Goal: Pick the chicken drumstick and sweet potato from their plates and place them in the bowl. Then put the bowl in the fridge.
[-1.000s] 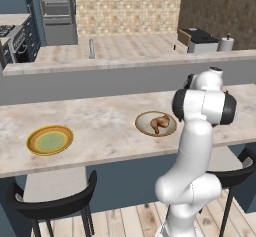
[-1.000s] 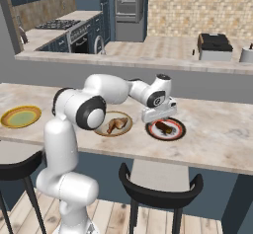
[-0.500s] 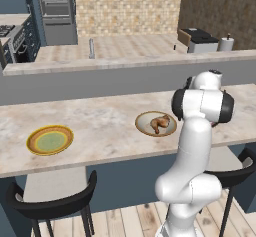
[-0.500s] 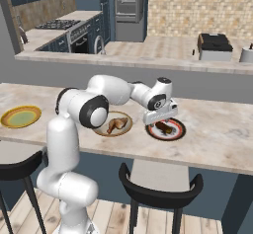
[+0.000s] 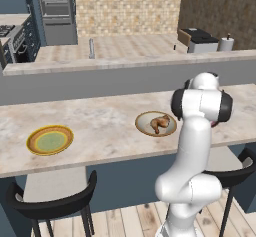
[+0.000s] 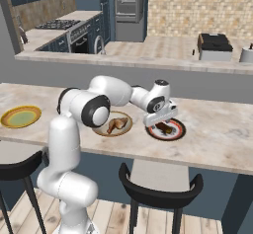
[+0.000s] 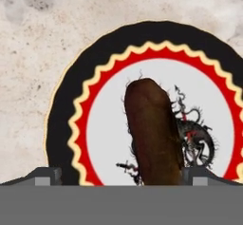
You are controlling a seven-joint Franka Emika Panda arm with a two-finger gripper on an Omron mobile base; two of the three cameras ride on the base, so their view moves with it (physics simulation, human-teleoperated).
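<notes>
The sweet potato (image 7: 152, 129), a dark reddish-brown oblong, lies on a plate (image 7: 71, 91) with a black rim, red zigzag band and white centre. My gripper (image 7: 126, 176) hangs open just over it, one fingertip (image 7: 47, 175) on each side, not touching. From the right base view the gripper (image 6: 160, 121) sits low over the sweet potato (image 6: 166, 128) and its plate (image 6: 177, 135). The golden-brown chicken drumstick (image 6: 115, 125) (image 5: 160, 122) lies on the beige plate (image 6: 101, 131) (image 5: 142, 127) just left of that plate. A yellow-rimmed bowl (image 5: 33, 143) (image 6: 20, 117) with nothing in it sits far left.
Dark bar stools (image 6: 158, 191) (image 5: 50, 201) stand under the counter's near edge. A raised grey ledge (image 5: 100, 68) runs behind the counter. Beyond it are a back counter with a dark appliance (image 6: 214, 47), a stove (image 6: 59, 24) and the tall fridge (image 6: 128, 3).
The gripper has come down and slightly right onto the sweet potato's plate, still open. The bowl, drumstick and both plates have not moved.
</notes>
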